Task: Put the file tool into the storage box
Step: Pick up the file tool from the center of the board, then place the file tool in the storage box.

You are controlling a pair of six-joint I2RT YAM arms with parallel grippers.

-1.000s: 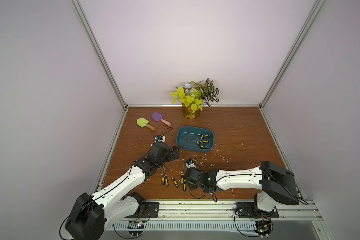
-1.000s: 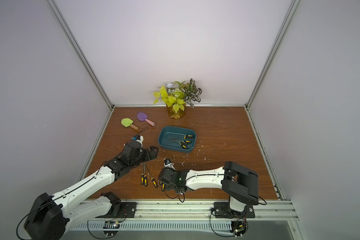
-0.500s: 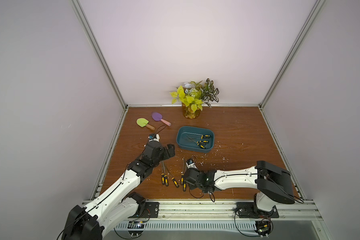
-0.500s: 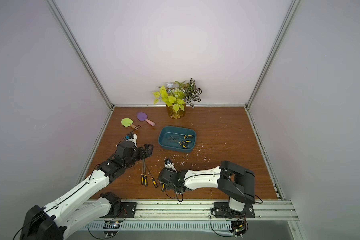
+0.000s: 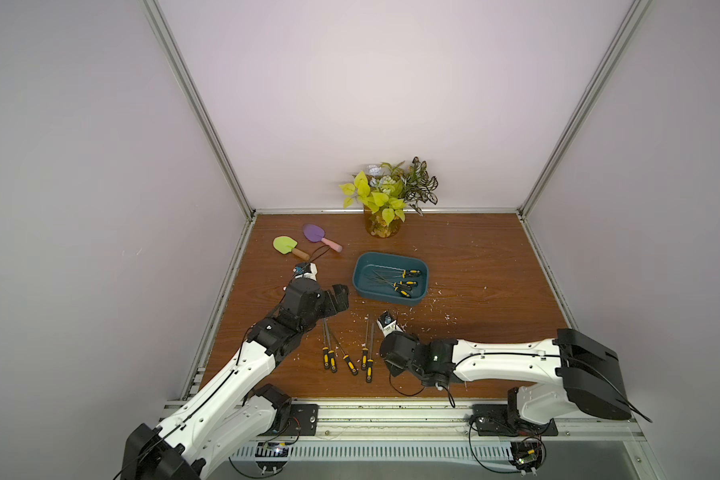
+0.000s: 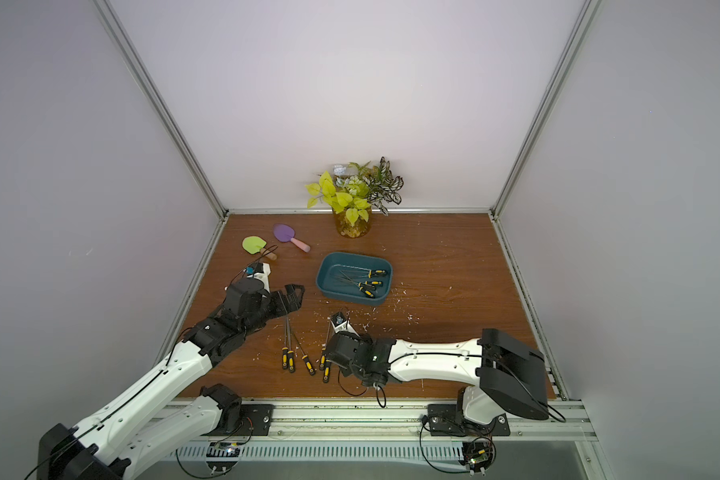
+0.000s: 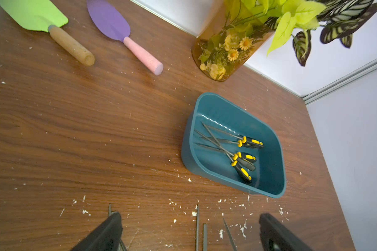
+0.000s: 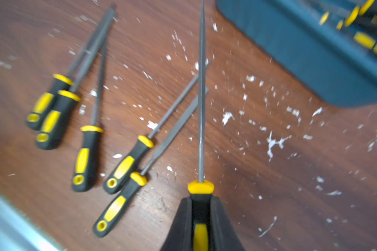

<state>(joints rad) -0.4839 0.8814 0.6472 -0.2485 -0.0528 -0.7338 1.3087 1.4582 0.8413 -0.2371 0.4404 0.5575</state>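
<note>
- Your right gripper (image 8: 200,201) has its jaws shut tight on the black-and-yellow handle of one file (image 8: 201,97). That makes this the lift step, with the pick secured and the file on its way up.
- The file points straight out from the jaws toward the box (image 8: 313,65). Its shaft crosses over the tips of two of the loose files (image 8: 126,165), and it is rising from the table (image 5: 474,270).
- In both top views the box (image 5: 389,300) (image 6: 352,298) sits just beyond the right arm's wrist, near but not touching it. Several stored files (image 7: 237,152) already lie across its floor.
- Your left gripper (image 7: 189,216) hangs with its jaws wide open and empty, beside the box's left end and above the tips of the loose files.
- Your next move should be to keep lifting, high enough that the shaft does not drag its two neighbours.
- Then carry it forward over the near wall of the box. The box looks barely longer than a file, so turn the file along the box's length before you lower it.
- Release only once the tip is inside the rim, because a tip caught on the wall would likely tip the file back out.
- Keep the left arm where it is, since it is close to the right arm's path.
</note>
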